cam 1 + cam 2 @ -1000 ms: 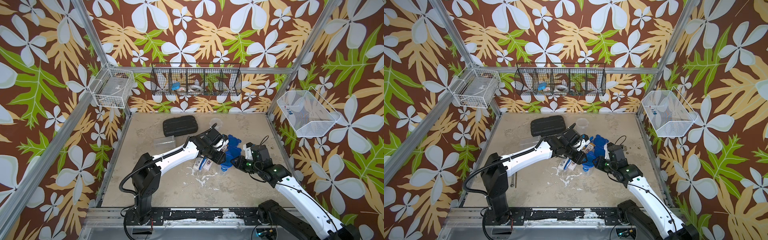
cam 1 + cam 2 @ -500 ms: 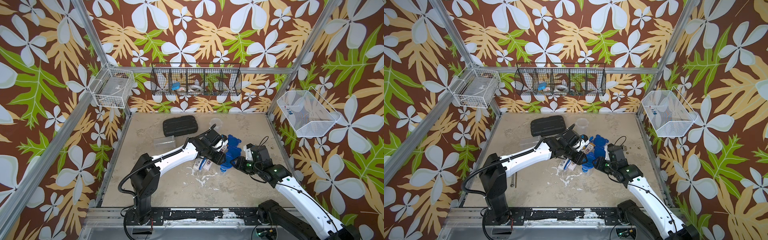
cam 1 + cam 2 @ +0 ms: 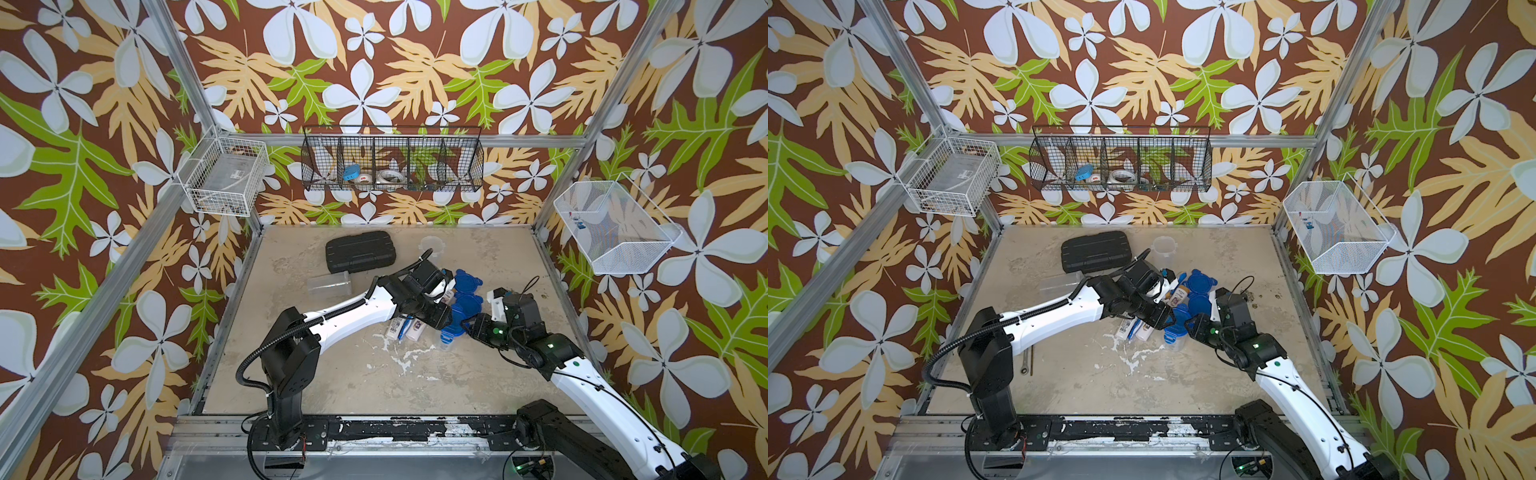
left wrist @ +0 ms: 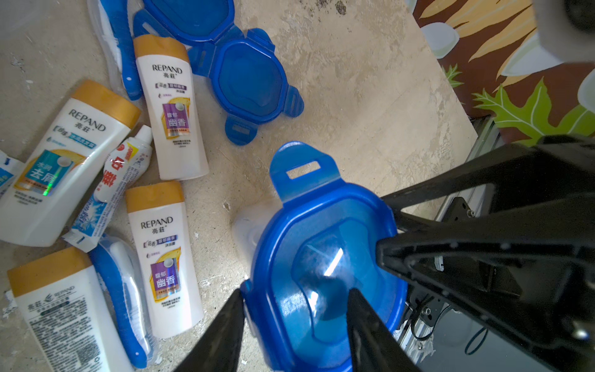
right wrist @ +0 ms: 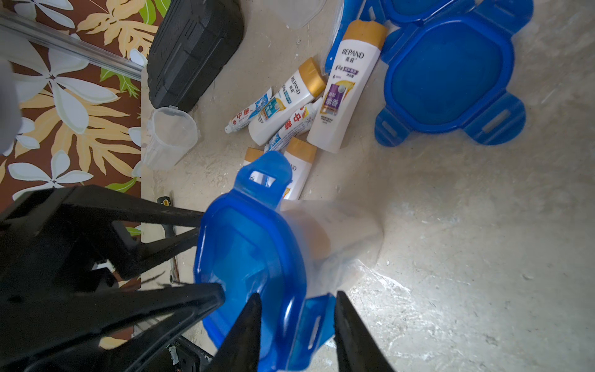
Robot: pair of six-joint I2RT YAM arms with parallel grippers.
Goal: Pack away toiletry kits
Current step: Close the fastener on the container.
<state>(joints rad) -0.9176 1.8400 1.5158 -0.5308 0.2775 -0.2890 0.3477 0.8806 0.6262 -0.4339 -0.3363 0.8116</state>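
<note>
– Position of the lidded tumbler (image 5: 341,232): where is it found relative to the jaws?
– It is found tilted on the table (image 5: 483,257), between the two arms. From the left, the left gripper (image 4: 294,293) is set against the face of the blue lid (image 4: 322,251) with its jaws apart. Whether anything is clamped cannot be told. The long axis is pointed away from those jaws, with the clear body trailing down to the table. On the right, the right gripper (image 5: 297,294) is placed astride one clip flap (image 5: 314,322), equally near. A pinch cannot be confirmed. That flap is judged to be what the next move turns on.
– And its look?
– A clear wall and a glossy lid with slotted flaps are seen. An orange-tan tint is shown through the wall, so contents cannot be judged. Loose bottles (image 4: 167,112) are left just beside it.
</note>
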